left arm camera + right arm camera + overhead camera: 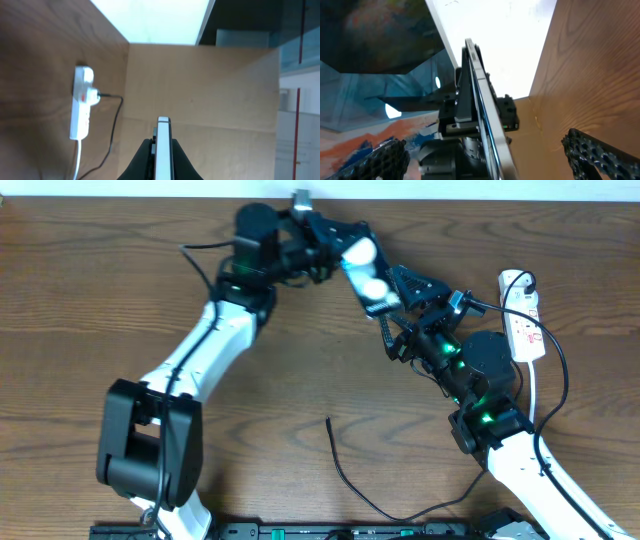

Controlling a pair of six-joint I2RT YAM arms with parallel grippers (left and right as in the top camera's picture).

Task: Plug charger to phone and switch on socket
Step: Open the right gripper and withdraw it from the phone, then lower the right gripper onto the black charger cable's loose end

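My left gripper [335, 242] is shut on the phone [368, 275], a glossy black slab held above the table's far middle. In the left wrist view the phone [163, 132] shows edge-on between my fingers [163, 160]. My right gripper [398, 315] is open, with its fingers on either side of the phone's free end. The right wrist view shows the phone [479, 90] edge-on between the spread fingers [490, 157]. The charger's cable [345, 475] lies on the table, its free tip [328, 420] near the front middle. The white socket [522, 315] lies at the far right, also in the left wrist view [81, 102].
The charger's cable runs from the socket's plug [515, 280] round the right arm [490, 405] to the table front. The left arm [200, 350] crosses the table's left half. The table's far edge [450, 202] meets a white wall.
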